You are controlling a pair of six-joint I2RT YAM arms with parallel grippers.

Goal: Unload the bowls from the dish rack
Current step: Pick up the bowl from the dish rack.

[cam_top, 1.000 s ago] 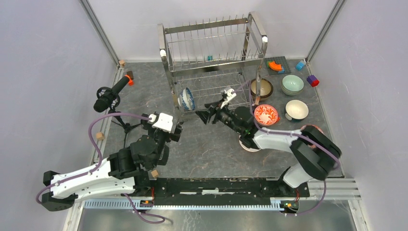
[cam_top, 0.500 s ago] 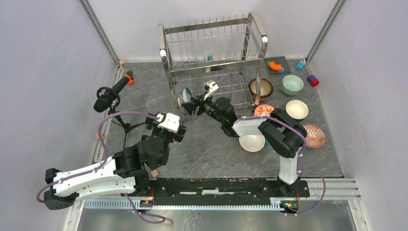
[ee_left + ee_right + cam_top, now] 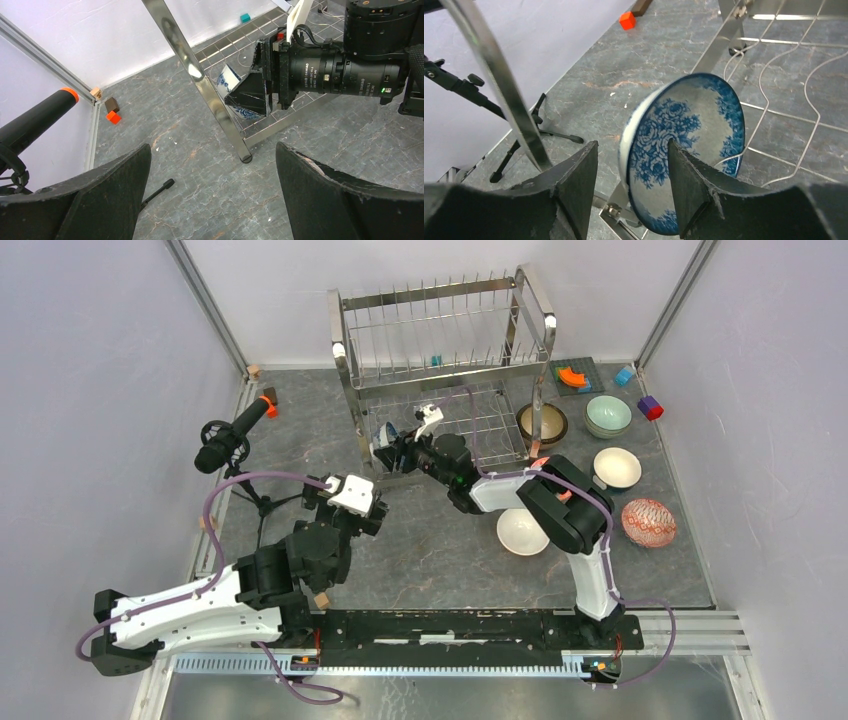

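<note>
The dish rack (image 3: 440, 350) stands at the back of the table. One blue-and-white bowl (image 3: 689, 135) leans on edge at the left end of its lower tier (image 3: 383, 436). My right gripper (image 3: 631, 145) straddles that bowl's rim: one finger lies inside the bowl and the other stands outside with a small gap, so it is open. In the top view it reaches in from the right (image 3: 397, 448). My left gripper (image 3: 214, 160) hovers wide open and empty over the table in front of the rack's left leg (image 3: 200, 80).
Several bowls sit on the table right of the rack: brown-gold (image 3: 543, 422), pale green (image 3: 608, 415), cream (image 3: 617, 467), red-patterned (image 3: 648, 522), white (image 3: 523, 531). A microphone on a tripod (image 3: 232, 435) stands at the left. Toy blocks (image 3: 650, 407) lie at the back right.
My right arm has swung left along the rack's lower tier to the blue-and-white bowl, and its fingers have narrowed around the rim. The left arm shifted slightly, then held still.
</note>
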